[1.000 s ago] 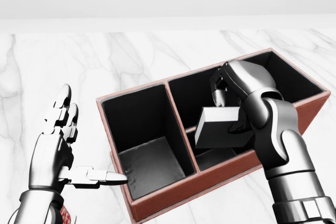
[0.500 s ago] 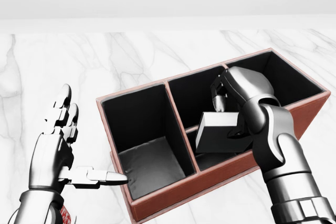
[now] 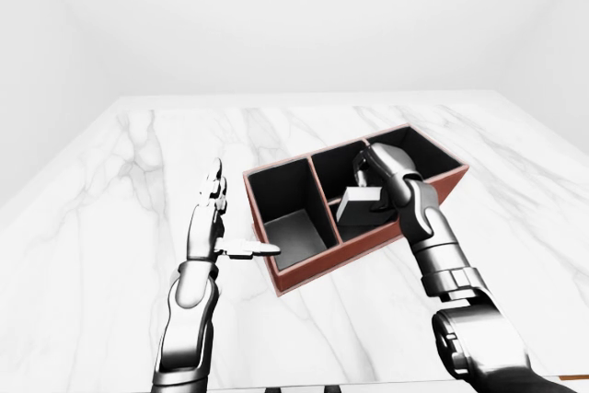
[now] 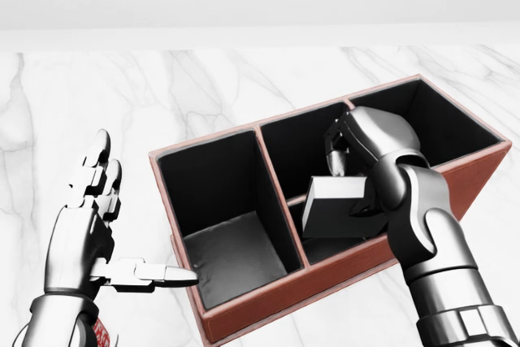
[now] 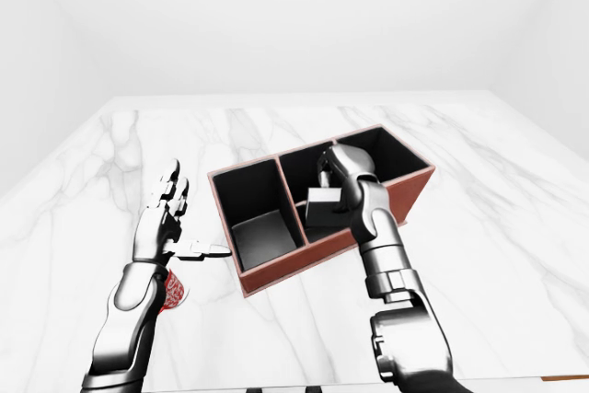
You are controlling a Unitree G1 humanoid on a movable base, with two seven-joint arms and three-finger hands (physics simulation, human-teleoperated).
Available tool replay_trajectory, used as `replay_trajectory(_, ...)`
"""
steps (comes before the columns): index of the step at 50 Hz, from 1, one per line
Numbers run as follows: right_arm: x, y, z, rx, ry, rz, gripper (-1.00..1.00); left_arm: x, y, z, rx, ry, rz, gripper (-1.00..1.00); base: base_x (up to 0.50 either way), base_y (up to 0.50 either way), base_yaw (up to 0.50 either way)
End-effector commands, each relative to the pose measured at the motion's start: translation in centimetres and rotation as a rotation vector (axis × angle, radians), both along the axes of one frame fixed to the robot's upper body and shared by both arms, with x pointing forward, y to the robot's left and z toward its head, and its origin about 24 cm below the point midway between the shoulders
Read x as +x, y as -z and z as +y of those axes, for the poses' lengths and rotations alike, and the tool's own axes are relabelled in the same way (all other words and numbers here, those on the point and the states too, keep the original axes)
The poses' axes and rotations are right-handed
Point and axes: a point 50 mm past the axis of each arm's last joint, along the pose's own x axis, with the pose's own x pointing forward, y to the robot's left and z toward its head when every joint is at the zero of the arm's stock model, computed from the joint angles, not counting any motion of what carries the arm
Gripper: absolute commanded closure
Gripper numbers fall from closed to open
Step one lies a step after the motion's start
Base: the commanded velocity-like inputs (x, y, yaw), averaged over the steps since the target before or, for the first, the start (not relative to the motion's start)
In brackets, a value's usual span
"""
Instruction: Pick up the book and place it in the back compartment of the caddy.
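Observation:
The caddy (image 4: 268, 302) is a red-brown box with four black-lined compartments, lying at an angle on the marble table (image 4: 244, 87). My right hand (image 4: 348, 178) is shut on the dark grey book (image 4: 333, 210). It holds the book tilted inside the middle section, low against the wall nearest the bottom of the head view. A short cross divider (image 4: 294, 197) shows just left of the book. The book's lower edge is in view inside the caddy. My left hand (image 4: 134, 217) is open beside the caddy's left end, thumb pointing at the wall, touching nothing.
A small red-and-white patterned thing (image 5: 173, 290) lies on the table under my left forearm. The marble top stretches wide around the caddy, its left edge (image 3: 55, 172) and bottom edge (image 3: 294, 382) showing in the left-eye view. White walls stand beyond.
My right hand has sunk a little and brought the book lower into the middle section, its tilt flatter. The left hand and the caddy have not moved.

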Motion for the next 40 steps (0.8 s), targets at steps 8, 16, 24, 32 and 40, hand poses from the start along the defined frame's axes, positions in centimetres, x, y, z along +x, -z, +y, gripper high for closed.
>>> replay_trajectory(8,0.1,0.4,-0.1,-0.025,0.009,-0.020,1.00,0.0,-0.1,0.0,-0.001,0.000,-0.003,-1.00,0.00,0.00,0.00)
replay_trajectory(16,0.1,0.8,-0.2,-0.032,0.012,-0.017,1.00,0.0,0.0,0.0,-0.002,0.000,0.001,-1.00,0.00,0.00,0.00)
replay_trajectory(24,0.1,1.2,-0.1,-0.042,0.017,-0.017,1.00,0.0,-0.1,0.0,-0.002,0.001,-0.003,-1.00,0.00,0.00,0.00)
replay_trajectory(32,0.1,1.4,-0.2,-0.048,0.021,-0.017,1.00,0.0,0.0,0.0,-0.002,0.001,-0.002,-1.00,0.00,0.00,0.00)
replay_trajectory(40,0.2,1.4,-0.2,-0.049,0.026,-0.021,1.00,0.0,0.0,0.0,-0.004,0.003,-0.001,-1.00,0.00,0.00,0.00)
